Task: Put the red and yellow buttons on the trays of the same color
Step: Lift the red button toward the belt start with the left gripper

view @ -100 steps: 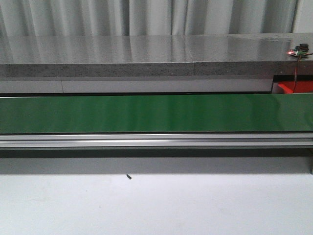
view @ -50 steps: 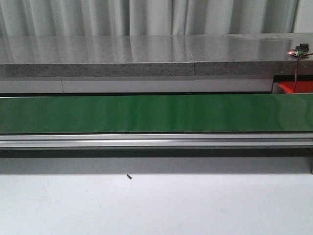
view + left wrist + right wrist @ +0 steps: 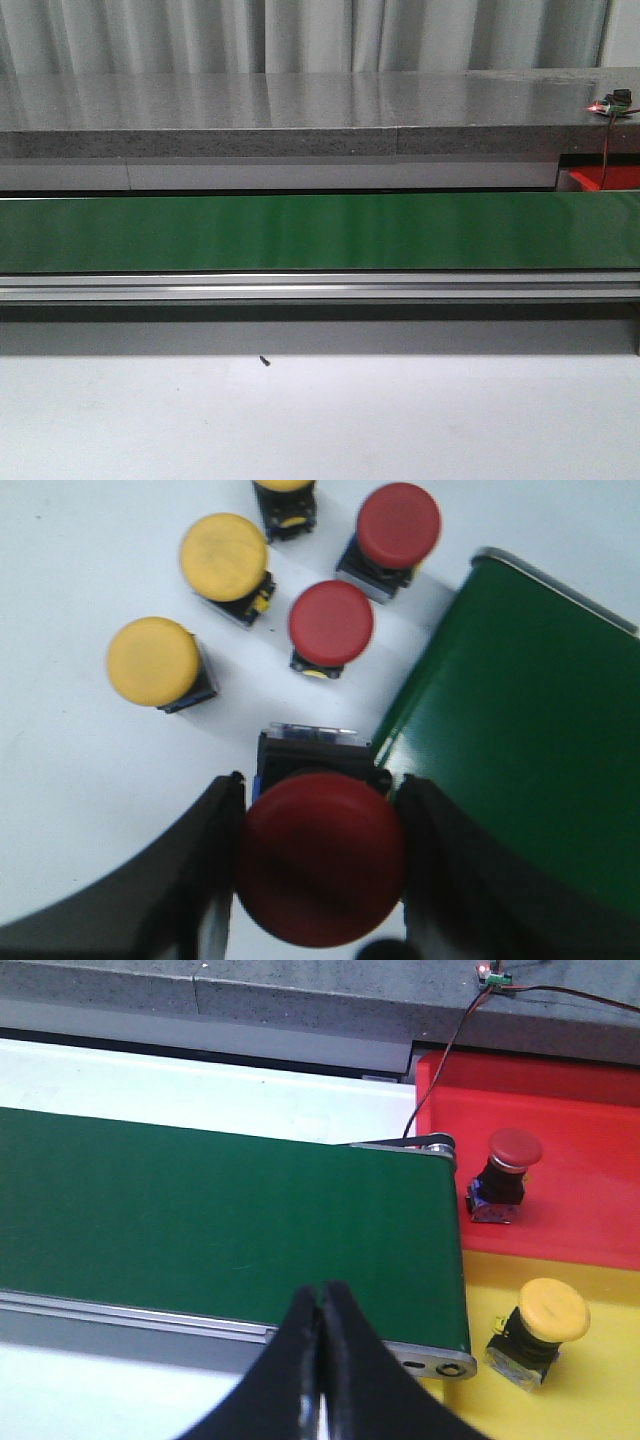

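In the left wrist view my left gripper (image 3: pixel 322 790) is shut on a red button (image 3: pixel 320 865), its fingers pressing both sides of the cap, beside the end of the green belt (image 3: pixel 530 750). On the white table lie two more red buttons (image 3: pixel 399 525) (image 3: pixel 331 623) and three yellow buttons (image 3: pixel 224 556) (image 3: pixel 152 661) (image 3: pixel 285 485). My right gripper (image 3: pixel 321 1295) is shut on nothing above the belt's other end (image 3: pixel 220 1220). Past that end, a red tray (image 3: pixel 580 1110) holds a red button (image 3: pixel 512 1150) and a yellow tray (image 3: pixel 590 1400) holds a yellow button (image 3: pixel 553 1312).
The front view shows the long green belt (image 3: pixel 320 232) with its metal rail, a grey stone ledge (image 3: pixel 300 110) behind it and a corner of the red tray (image 3: pixel 610 178) at far right. A small board with wires (image 3: pixel 492 975) sits on the ledge above the trays.
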Robot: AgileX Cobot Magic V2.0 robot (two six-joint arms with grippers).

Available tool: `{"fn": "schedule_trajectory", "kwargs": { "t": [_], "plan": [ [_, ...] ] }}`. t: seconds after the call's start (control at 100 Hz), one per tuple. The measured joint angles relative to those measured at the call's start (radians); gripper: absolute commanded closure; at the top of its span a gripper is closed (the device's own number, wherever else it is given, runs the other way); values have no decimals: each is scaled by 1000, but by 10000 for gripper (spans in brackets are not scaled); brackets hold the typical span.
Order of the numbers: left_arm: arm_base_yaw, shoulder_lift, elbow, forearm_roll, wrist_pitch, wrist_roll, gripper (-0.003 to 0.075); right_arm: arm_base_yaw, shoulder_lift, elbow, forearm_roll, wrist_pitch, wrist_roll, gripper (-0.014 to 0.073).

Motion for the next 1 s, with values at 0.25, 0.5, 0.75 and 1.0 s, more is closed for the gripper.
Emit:
{"fn": "schedule_trajectory", "kwargs": {
  "t": [0.25,0.5,0.75,1.0],
  "plan": [
    [-133,9,0,-34,-18,7,624,0,0,0,0,0,0,712],
    [-167,79,0,-39,-24,9,491,0,0,0,0,0,0,712],
    [-169,81,-15,-111,-26,37,142,0,0,0,0,0,0,712],
    [-168,1,-50,-158,-26,67,167,0,0,0,0,0,0,712]
  ]
}}
